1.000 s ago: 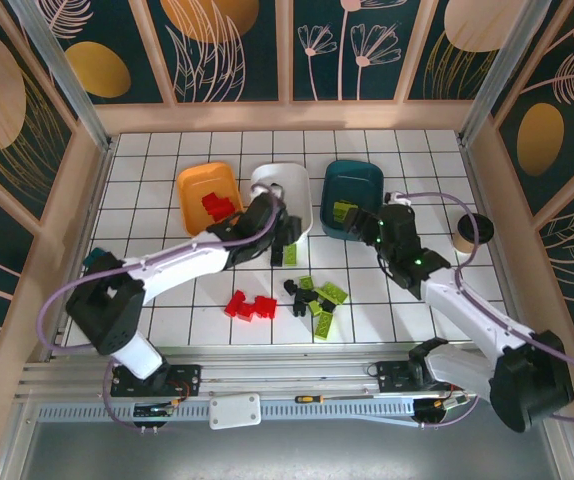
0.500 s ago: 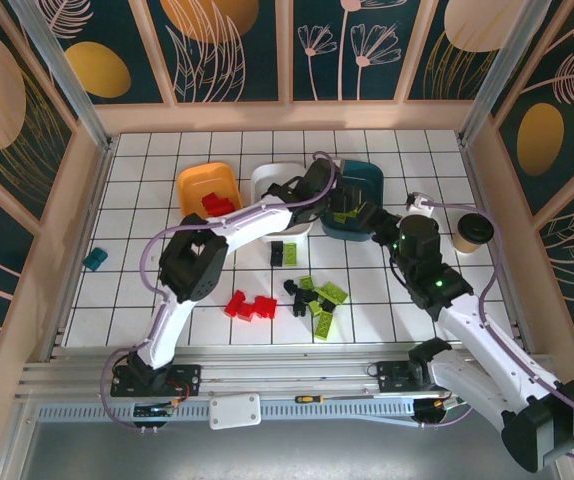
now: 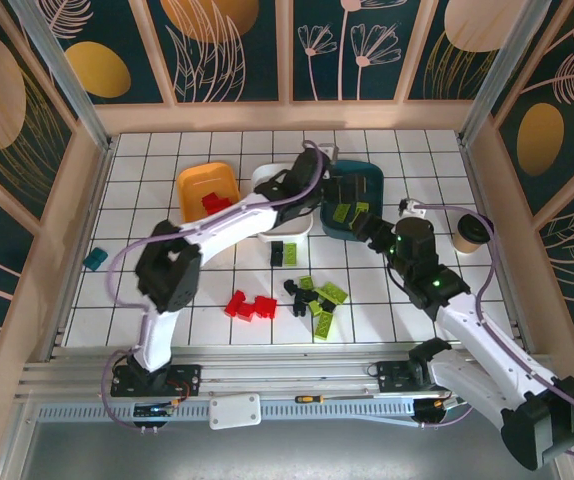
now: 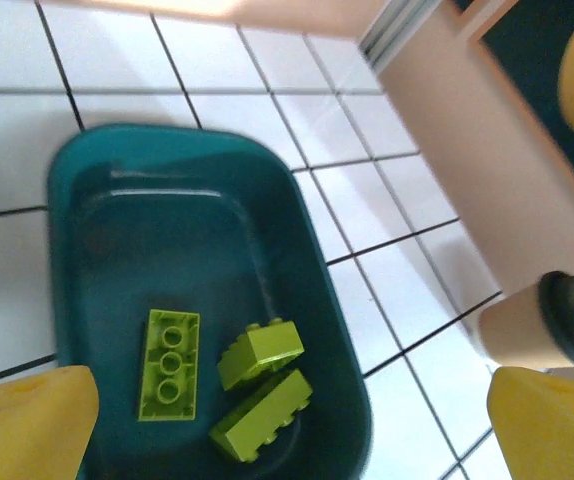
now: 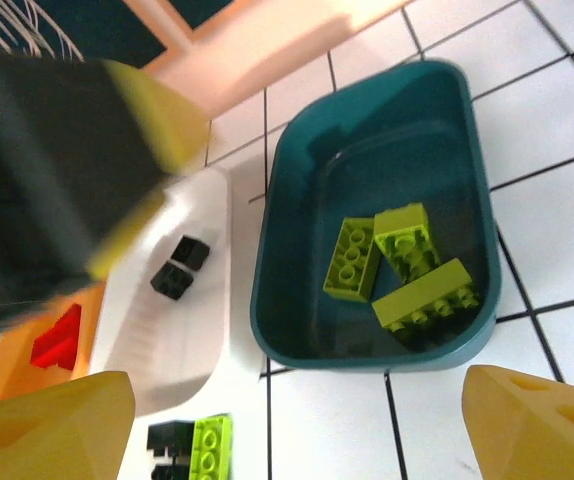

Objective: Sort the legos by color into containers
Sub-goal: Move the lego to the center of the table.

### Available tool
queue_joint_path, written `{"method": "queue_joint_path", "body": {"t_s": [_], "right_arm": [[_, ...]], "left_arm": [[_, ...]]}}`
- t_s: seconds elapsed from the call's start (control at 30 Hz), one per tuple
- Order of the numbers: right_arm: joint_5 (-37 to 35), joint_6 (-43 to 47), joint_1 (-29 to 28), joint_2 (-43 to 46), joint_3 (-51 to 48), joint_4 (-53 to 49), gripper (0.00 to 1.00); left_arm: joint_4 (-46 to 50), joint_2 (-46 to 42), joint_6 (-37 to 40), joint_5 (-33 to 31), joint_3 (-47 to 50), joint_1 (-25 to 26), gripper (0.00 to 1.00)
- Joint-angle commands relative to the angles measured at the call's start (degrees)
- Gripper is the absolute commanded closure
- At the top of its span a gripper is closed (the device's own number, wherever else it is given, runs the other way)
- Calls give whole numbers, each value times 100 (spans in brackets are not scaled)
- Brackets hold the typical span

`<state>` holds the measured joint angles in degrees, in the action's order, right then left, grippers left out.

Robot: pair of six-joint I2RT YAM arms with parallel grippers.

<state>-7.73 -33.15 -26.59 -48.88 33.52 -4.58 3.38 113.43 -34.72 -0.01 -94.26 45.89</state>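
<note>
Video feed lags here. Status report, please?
Left gripper open, right gripper open. Three lime bricks in dark teal tray; loose bricks on table. Both grippers crowd that tray.

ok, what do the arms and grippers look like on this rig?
Left arm and right arm: white links, black joints, a lilac cable looped along each. Small green lights dot the right arm's dark wrist section. Left fingers and right fingers are yellow and blocky.

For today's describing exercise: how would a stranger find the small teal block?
On the white tiled table, look to the left edge by the wooden wall. The small teal plastic block lies there alone. The red, lime and black plastic bricks sit mid-table or in trays; no other brick is teal.
</note>
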Motion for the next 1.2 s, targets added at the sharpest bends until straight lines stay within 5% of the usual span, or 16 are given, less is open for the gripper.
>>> {"method": "queue_joint_path", "body": {"t_s": [0.0, 0.5, 0.83, 1.17], "right_arm": [[570, 63, -82, -256, -172, -54, 16], [544, 188, -1868, -2083, -338, 83, 35], [143, 391, -2175, -3438, 518, 738, 41], [-207, 138, -2115, -4499, 1087, 1431, 49]], "left_arm": [[-675, -1153, -60, -382, 1045, 20, 1], [-624, -4986, -818, -1399, 5796, 25, 1], [199, -6291, -1278, -1967, 6778, 22, 1], [409, -6630, -1427, -2067, 6978, 17, 1]]}}
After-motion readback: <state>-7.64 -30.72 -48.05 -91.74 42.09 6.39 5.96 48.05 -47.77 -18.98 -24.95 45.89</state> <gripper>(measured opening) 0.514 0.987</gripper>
